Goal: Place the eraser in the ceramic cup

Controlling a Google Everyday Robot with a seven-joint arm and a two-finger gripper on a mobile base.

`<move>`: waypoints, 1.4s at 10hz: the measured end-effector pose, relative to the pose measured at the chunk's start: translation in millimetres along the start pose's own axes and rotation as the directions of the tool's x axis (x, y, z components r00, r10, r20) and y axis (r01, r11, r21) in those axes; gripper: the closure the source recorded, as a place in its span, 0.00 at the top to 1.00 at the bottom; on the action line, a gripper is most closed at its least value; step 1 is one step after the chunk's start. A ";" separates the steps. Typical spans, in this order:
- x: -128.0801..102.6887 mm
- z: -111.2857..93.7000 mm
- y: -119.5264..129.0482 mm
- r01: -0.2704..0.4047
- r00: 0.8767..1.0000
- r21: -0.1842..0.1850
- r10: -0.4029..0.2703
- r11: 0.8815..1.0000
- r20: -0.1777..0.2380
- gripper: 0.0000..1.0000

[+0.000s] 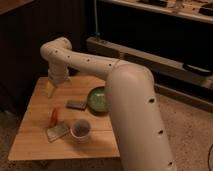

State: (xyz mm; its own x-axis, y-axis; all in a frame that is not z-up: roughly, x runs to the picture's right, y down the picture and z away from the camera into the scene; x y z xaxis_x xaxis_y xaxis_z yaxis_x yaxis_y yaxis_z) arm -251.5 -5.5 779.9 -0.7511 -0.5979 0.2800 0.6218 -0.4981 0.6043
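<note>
The ceramic cup [80, 129], small, round and pale, stands upright near the front of the wooden table [35, 145]. A flat dark grey rectangular block [76, 104], which may be the eraser, lies behind the cup, just left of the green bowl [97, 98]. A second flat pale block [57, 131] lies left of the cup. My gripper [49, 89] hangs from the white arm over the table's far left part, well behind and to the left of the cup and apart from both blocks. I see nothing in it.
A thin orange object [53, 116] lies on the left of the table, between the gripper and the pale block. My thick white arm [135, 110] crosses the table's right side. Dark cabinets and a shelf [150, 55] stand behind.
</note>
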 end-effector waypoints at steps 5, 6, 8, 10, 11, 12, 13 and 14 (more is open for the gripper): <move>-45.3 30.2 27.8 -0.025 1.000 -0.032 0.025 0.999 0.007 0.80; -59.2 43.6 35.3 -0.016 1.000 -0.047 0.016 0.999 0.005 0.80; -72.9 52.5 48.1 0.001 1.000 -0.065 -0.002 0.998 -0.018 0.80; -72.5 56.4 49.4 0.064 0.995 -0.058 -0.068 0.996 -0.076 0.80; -72.7 57.0 54.0 0.085 0.992 -0.064 -0.090 0.994 -0.091 0.80; -71.2 61.1 56.3 0.117 0.986 -0.050 -0.122 0.992 -0.109 0.80; -69.7 64.5 57.8 0.138 0.982 -0.025 -0.140 0.990 -0.129 0.80; -70.9 66.0 62.7 0.145 0.980 -0.017 -0.146 0.989 -0.133 0.80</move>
State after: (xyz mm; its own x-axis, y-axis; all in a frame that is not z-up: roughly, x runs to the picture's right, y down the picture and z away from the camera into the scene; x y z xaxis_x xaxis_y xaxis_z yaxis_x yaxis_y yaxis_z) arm -173.9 47.2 847.2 -0.7975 -0.5970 0.0867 0.5098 -0.5902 0.6259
